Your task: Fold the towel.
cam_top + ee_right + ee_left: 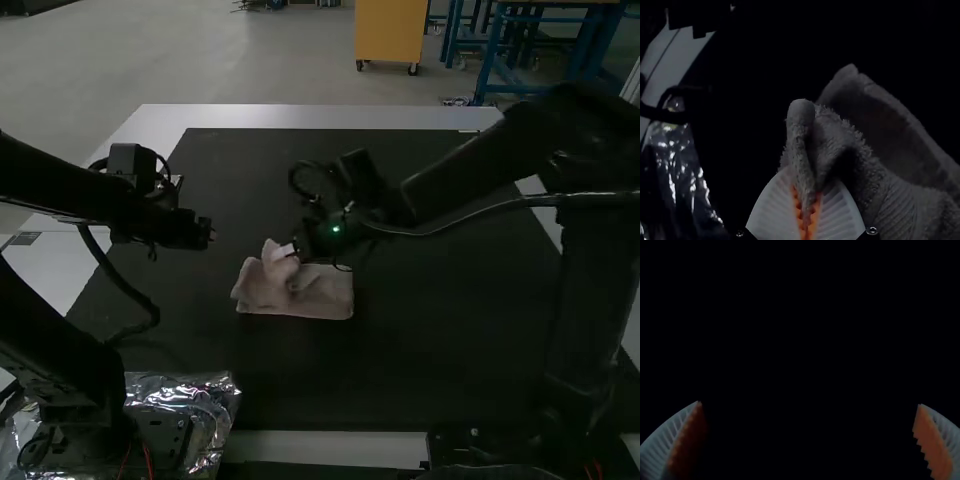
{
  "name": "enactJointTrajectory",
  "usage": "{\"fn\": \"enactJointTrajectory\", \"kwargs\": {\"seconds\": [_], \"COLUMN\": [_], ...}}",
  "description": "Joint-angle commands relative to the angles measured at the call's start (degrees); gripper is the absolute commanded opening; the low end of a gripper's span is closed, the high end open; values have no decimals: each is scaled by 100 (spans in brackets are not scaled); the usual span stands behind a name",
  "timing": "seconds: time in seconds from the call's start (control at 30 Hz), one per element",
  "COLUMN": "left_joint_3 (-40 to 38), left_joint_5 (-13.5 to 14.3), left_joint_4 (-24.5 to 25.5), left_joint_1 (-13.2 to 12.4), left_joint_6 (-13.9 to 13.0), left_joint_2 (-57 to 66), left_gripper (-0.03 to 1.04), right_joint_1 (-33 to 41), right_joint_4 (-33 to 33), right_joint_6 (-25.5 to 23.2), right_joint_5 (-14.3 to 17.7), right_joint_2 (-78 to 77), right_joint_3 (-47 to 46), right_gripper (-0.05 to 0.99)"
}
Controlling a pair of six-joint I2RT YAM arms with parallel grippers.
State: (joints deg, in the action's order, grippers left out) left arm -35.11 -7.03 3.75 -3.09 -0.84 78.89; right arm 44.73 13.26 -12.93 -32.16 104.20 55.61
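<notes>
Pinching a raised, bunched part of a pale pink terry-cloth towel (pixel 325 292) with the right gripper (pixel 285 251), in the high view, at the towel's left part, near the middle of a flat black mat (pixel 420 350) on a pale grey bench (pixel 300 118). Resting on the mat with the rest of the towel, lying low and fairly flat, in a narrow strip with a straight edge on the side nearer the arm bases. Crumpled and lifted into a peak at the pinch; neither smooth nor even there. Reaching in from the view's right with the black right arm (pixel 470 180).

In the right wrist view, pressing a thick, upright fold of fuzzy cloth between orange pads (pixel 814 212), with white ribbed fingers (pixel 837 212) drawn close together around it. Spreading away from that fold to one side in loose, curving layers, with a dark hollow between them and a ribbed woven band along one part.

Well apart from the towel, over the mat's left side, holding the left gripper (pixel 208 236) at the end of the black left arm (pixel 60 180). Spread wide in the left wrist view, with orange pads facing across a dark gap. Beside the left arm's base, crinkled and shiny: a silver plastic sheet (pixel 215 392).
</notes>
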Motion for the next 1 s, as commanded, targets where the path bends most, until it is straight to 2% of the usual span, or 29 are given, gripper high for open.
{"fn": "enactJointTrajectory", "kwargs": {"seconds": [0.0,0.23,0.3,0.33,0.4,0.43,0.47,0.53,0.6,0.63,0.67,0.73,0.77,0.97], "left_joint_3": [-22,-22,-31,-31,-31,-39,-39,-39,-48,-57,-57,-48,-48,-101], "left_joint_5": [52,52,52,52,52,52,52,52,52,52,52,52,52,52], "left_joint_4": [-50,-50,-50,-50,-67,-76,-85,-94,-94,-94,-102,-94,-102,-102], "left_joint_1": [-77,-104,-113,-113,-113,-113,-113,-113,-113,-113,-113,-113,-113,-104], "left_joint_6": [-74,-118,-118,-118,-118,-118,-118,-109,-109,-109,-109,-109,-118,-118], "left_joint_2": [-111,-111,-120,-120,-129,-129,-129,-129,-129,-129,-129,-129,-129,-129], "left_gripper": [97,97,97,97,97,97,97,97,97,97,97,97,97,97], "right_joint_1": [53,89,89,89,89,106,150,194,176,168,141,80,36,1], "right_joint_4": [116,344,467,503,520,511,511,538,546,555,564,626,643,661], "right_joint_6": [-52,-52,-210,-316,-447,-412,-360,-272,-193,-184,-193,-157,-166,-175], "right_joint_5": [-27,-36,-71,-106,-159,-159,-159,-27,70,79,43,-1,-1,-44], "right_joint_2": [135,355,364,373,329,311,258,47,-128,-190,-234,-278,-287,-278], "right_joint_3": [257,459,494,521,547,556,556,529,433,371,301,107,11,-332], "right_gripper": [-2,-2,1,14,52,64,71,76,75,66,48,4,-2,-2]}}
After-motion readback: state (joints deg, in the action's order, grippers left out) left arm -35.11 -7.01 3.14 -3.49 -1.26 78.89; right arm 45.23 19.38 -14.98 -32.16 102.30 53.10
